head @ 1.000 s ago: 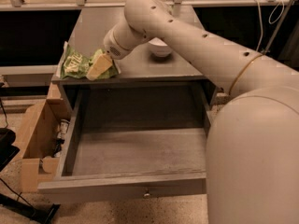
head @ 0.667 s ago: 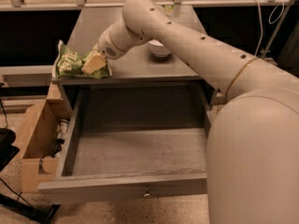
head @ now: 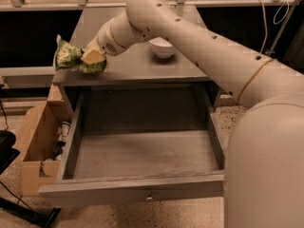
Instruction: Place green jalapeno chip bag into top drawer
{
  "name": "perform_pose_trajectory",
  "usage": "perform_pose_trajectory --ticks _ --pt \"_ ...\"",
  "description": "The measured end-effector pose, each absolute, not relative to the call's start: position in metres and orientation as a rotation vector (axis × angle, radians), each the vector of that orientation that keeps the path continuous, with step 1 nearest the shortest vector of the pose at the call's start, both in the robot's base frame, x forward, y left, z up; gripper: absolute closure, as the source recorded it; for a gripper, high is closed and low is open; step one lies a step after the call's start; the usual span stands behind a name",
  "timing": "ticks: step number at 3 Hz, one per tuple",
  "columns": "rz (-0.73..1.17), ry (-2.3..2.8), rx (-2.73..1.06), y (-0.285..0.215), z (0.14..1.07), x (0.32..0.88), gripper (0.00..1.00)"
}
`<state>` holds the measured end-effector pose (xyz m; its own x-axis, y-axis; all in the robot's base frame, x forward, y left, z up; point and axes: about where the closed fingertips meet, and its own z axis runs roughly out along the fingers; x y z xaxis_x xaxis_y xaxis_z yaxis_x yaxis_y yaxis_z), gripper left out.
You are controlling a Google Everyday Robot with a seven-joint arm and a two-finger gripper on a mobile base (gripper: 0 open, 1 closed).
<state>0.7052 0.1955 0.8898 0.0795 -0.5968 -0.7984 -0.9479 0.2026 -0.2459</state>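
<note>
The green jalapeno chip bag is crumpled at the left edge of the grey cabinet top, partly past that edge. My gripper is shut on the bag's right side, its yellowish fingers pressed into the wrinkled foil. The arm reaches in from the right across the cabinet top. The top drawer is pulled wide open below, its grey box holding nothing, with the small round knob on its front panel. The bag is above and left of the drawer's back left corner.
A white bowl stands on the cabinet top behind my arm. An open cardboard box with small items sits on the floor against the drawer's left side. My own body fills the lower right. A dark object lies at far left.
My gripper has closed on the chip bag at the cabinet top's left edge and moved slightly left and up. The drawer and bowl have not moved.
</note>
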Motion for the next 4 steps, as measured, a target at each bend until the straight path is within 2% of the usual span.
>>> perform_pose_trajectory --ticks 1,2,3,4 --pt "0.415 1.652 -1.433 0.156 0.912 0.692 1.0" --pt "0.266 1.777 -1.341 0.09 0.929 0.659 1.0" --pt "0.222 2.018 -1.279 0.016 0.902 0.598 1.0" --pt "0.272 2.154 -1.3 -0.018 0.865 0.559 1.0"
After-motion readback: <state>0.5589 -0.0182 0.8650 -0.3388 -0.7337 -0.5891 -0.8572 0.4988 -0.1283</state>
